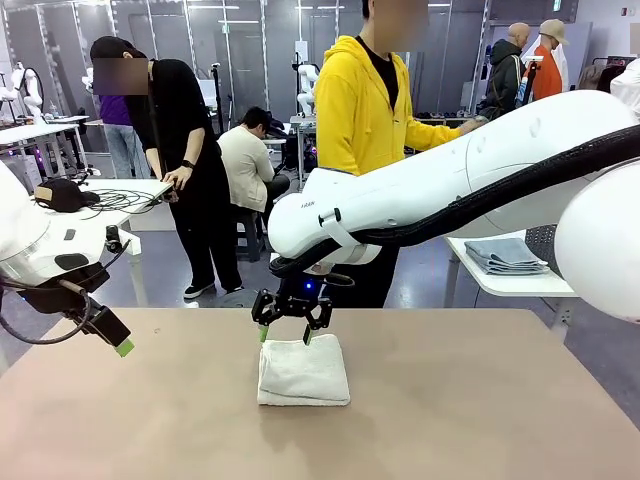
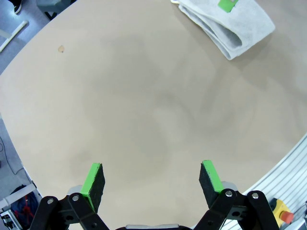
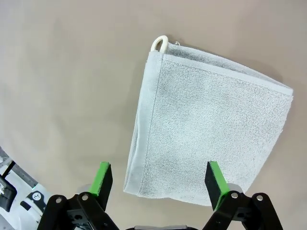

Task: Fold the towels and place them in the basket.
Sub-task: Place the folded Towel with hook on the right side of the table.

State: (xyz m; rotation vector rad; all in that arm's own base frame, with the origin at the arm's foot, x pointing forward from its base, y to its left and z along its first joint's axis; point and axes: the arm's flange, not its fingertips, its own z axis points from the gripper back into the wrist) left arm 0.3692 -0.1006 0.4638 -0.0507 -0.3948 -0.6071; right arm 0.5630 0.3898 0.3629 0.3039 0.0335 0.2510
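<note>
Towel (image 3: 211, 139): off-white terry, folded rectangle, corner loop (image 3: 159, 43) | table (image 3: 72, 72): matte tan | both jaws apart

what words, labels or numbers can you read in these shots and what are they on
No legible text anywhere.
On the right arm, small dark print: too small to read.
On the towel and the table: no print visible.

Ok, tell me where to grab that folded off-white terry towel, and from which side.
Probably best: take the folded off-white terry towel by its far edge, pinching all layers from straight above. It lies flat on the tan table, leaving no way underneath, and the open right pincer hangs over the towel, short of that edge.
</note>
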